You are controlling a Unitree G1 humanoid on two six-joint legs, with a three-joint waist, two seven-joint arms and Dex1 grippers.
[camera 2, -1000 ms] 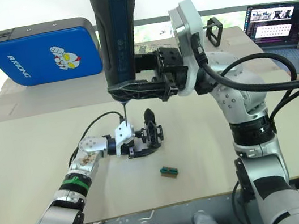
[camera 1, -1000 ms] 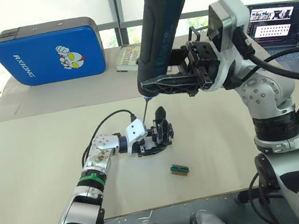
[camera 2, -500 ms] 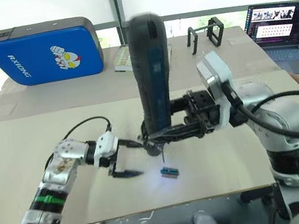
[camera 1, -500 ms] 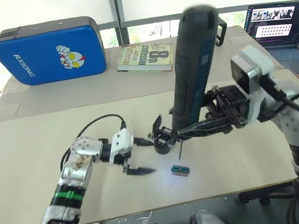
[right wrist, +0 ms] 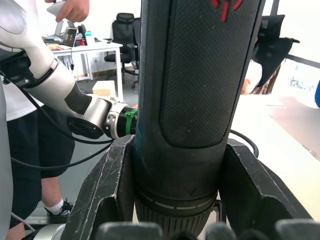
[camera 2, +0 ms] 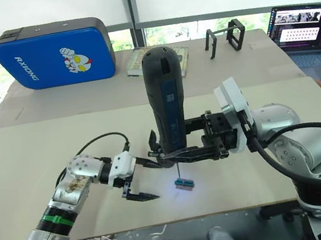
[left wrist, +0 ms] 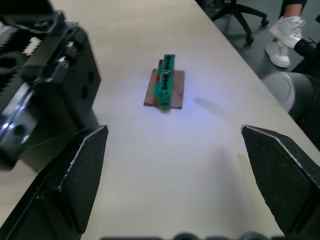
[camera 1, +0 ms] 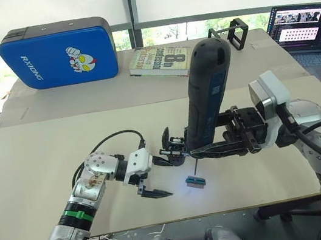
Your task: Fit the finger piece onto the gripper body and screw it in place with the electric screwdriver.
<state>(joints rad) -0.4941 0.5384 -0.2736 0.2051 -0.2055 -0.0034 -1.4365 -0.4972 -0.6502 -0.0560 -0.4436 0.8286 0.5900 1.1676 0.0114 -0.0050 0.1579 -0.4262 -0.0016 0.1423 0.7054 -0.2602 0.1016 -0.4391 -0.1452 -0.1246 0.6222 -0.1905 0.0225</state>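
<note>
Black screwdriver: electric screwdriver (camera 2: 166, 100), thick, upright, thin bit, clamped in right gripper (camera 2: 184, 153) fingers.
Left gripper (camera 1: 158, 177) fingers: wide, empty.

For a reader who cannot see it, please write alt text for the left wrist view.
A small green block lies on a brown pad on the pale table, lit by a bluish glow. The left gripper is open, its two black fingers wide apart and holding nothing. A black gripper body stands close beside them.

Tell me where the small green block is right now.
The small green block lies flat on the beige table, near its front edge, just below the thin metal bit of the thick black electric screwdriver.
</note>
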